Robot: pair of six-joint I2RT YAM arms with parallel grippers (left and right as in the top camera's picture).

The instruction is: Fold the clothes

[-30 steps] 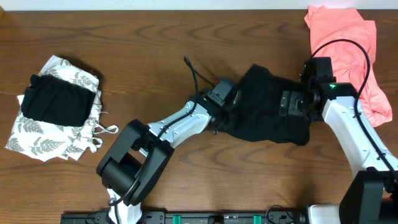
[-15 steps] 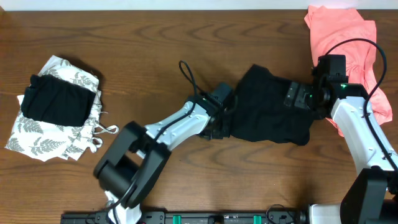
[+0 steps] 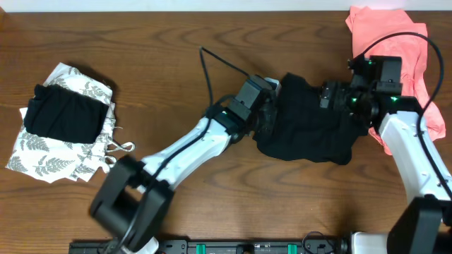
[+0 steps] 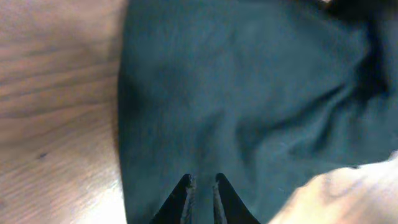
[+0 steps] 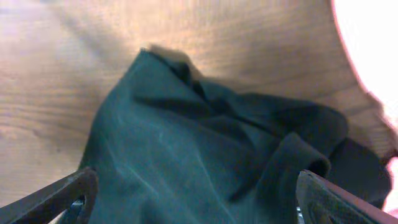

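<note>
On the brown counter (image 3: 141,70) lies the black shirt (image 3: 307,134), bunched and wrinkly, with soft bumps, not flat; I think the step now is spreading it out before any fold; next, each tool should grab an edge and pull it smooth; the right tool (image 5: 196,186) hangs just above the shirt, fingers wide apart, holding nothing; the left tool (image 4: 202,190) has the shirt right in front, fingers almost together; whether they pinch cloth I cannot tell.

The crumpled shirt (image 3: 307,130) looks black, maybe faintly teal close up. The cloth at the far right (image 3: 395,42) is salmon-pink, the spread cloth (image 3: 42,159) white with grey leaves.
</note>
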